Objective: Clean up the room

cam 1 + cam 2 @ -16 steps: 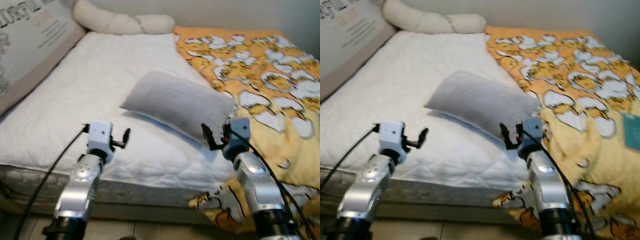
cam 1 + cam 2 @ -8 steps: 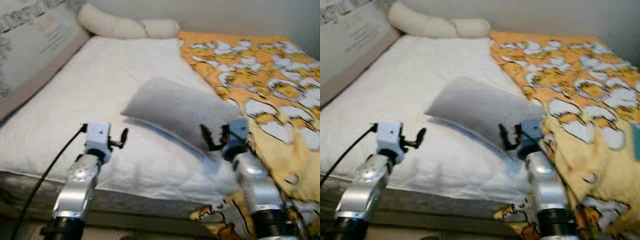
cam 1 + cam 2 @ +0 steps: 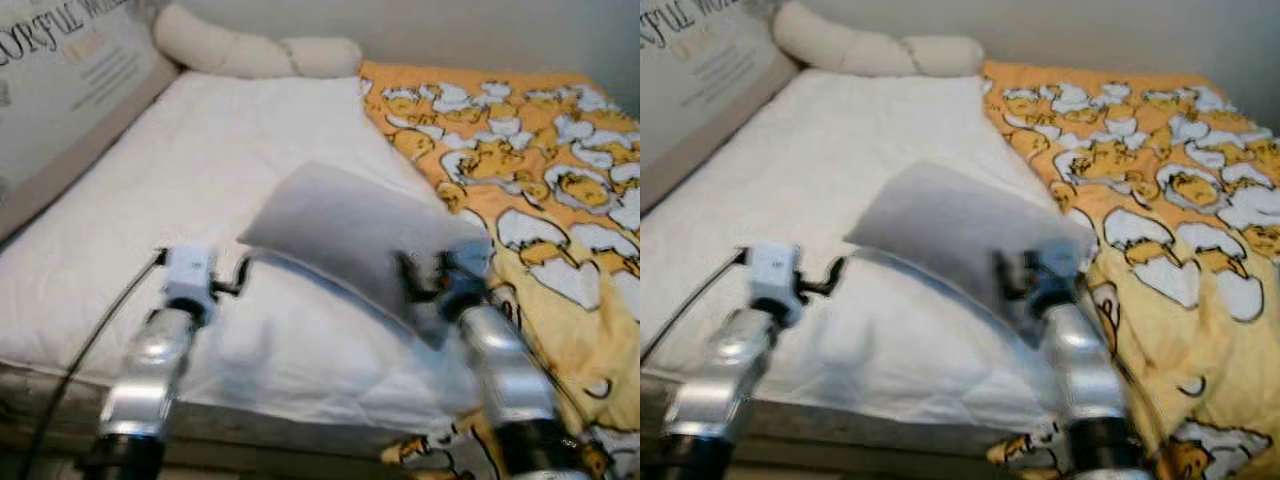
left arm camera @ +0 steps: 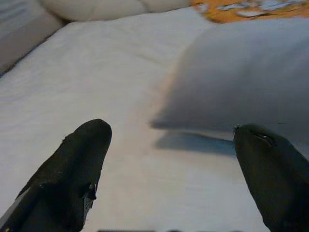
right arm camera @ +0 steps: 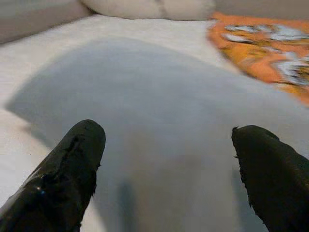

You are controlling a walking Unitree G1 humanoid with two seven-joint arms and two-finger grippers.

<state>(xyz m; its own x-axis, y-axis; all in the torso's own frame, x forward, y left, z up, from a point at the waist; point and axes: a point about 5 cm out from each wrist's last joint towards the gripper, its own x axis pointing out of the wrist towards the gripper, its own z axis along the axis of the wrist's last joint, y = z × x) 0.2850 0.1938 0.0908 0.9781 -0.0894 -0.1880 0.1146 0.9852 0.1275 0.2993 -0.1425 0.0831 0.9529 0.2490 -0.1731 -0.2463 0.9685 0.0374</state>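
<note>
The grey pillow [image 3: 350,230] is being approached on the bed [image 3: 180,200]. It lies just ahead of the spread fingers of the right gripper [image 5: 164,169]; the left gripper [image 4: 169,179], likewise released, is held beside its corner. A closing grasp is judged next.

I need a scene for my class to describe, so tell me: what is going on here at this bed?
A humanoid robot stands at the bed's edge, both arms reaching over the white mattress toward a grey pillow. The right pincer is open, right at the pillow's near side. The left pincer is open too, over the sheet beside the pillow's corner. A yellow patterned blanket covers the bed's right half. Nothing is gripped yet.
</note>
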